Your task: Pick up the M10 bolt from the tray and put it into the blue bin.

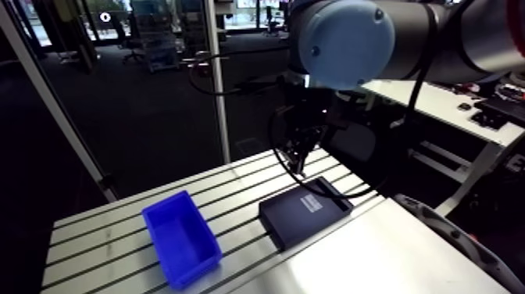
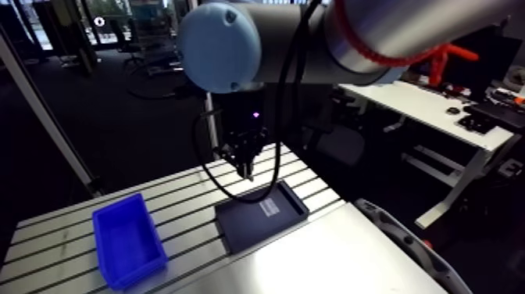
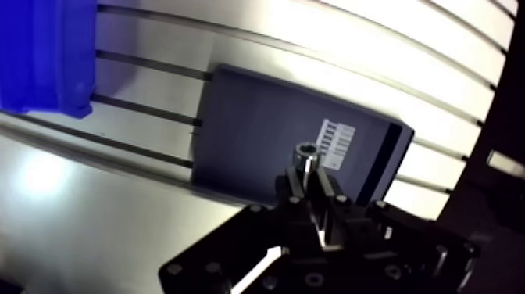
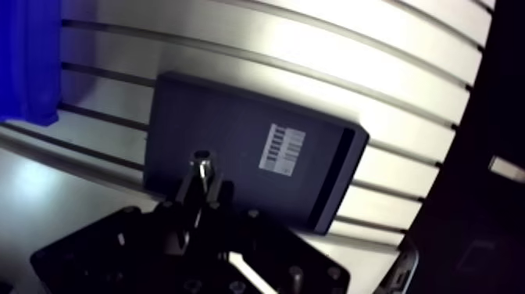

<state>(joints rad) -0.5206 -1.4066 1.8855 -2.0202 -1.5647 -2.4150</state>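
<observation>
- Currently, gripper: fingers clamping the M10 bolt upright, its socket head showing just past the fingertips.
- M10 bolt: hanging over the black tray, apparently clear of it, close to the barcode label.
- Step in hand, as judged: carrying left to the blue bin. This is calling for a firm grip, travel above the bin wall, and release only over its middle.
- Surface: slotted table lying flat, with bin and tray sitting apart and bare slats between them giving room for a straight pass.
</observation>
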